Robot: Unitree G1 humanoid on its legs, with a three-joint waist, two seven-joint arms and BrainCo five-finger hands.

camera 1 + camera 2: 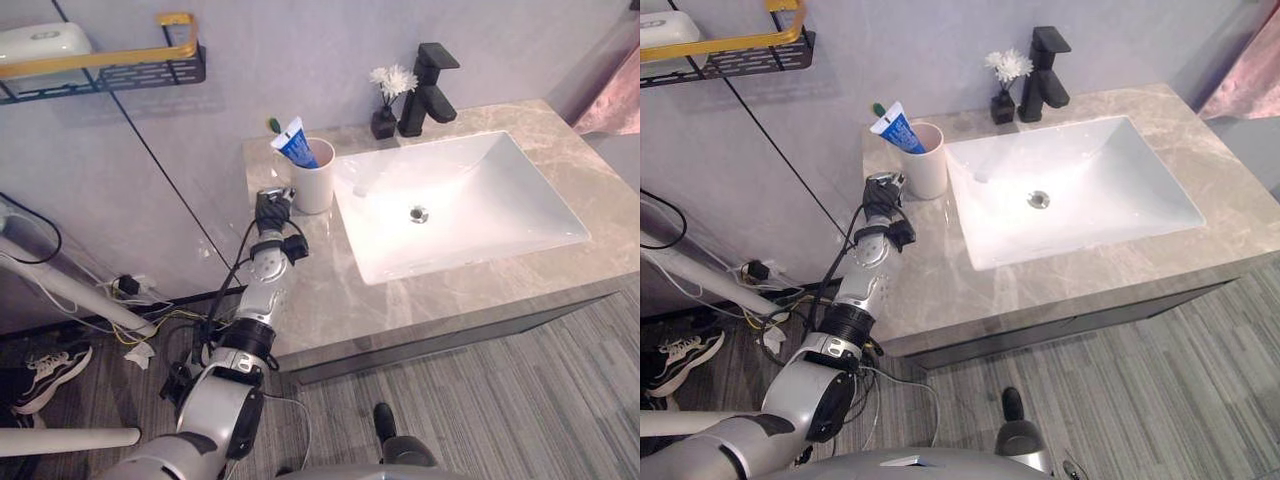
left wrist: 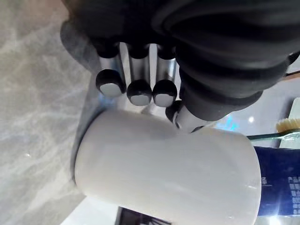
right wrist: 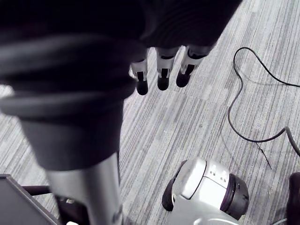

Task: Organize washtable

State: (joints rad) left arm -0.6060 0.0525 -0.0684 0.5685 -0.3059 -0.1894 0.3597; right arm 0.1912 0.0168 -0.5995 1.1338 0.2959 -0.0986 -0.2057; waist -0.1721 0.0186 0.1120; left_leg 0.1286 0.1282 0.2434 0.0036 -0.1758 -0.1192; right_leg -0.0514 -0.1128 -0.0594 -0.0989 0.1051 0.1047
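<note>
A white cup [image 1: 315, 185] stands on the marble counter's [image 1: 320, 295] back left part, just left of the sink. It holds a blue toothpaste tube [image 1: 296, 143] and a green-tipped toothbrush [image 1: 274, 125]. My left hand [image 1: 272, 212] is at the cup's left side. In the left wrist view its fingers [image 2: 139, 89] are relaxed just off the cup's wall [image 2: 164, 168], and the thumb rests close against it. My right hand [image 3: 161, 70] hangs low over the striped floor with its fingers straight and holds nothing.
A white rectangular sink [image 1: 480, 200] fills the counter's middle. A black faucet [image 1: 430, 90] and a small dark vase of white flowers [image 1: 388, 100] stand behind it. A black-and-gold wall shelf [image 1: 110, 65] hangs upper left. A shoe [image 1: 50, 370] lies on the floor at left.
</note>
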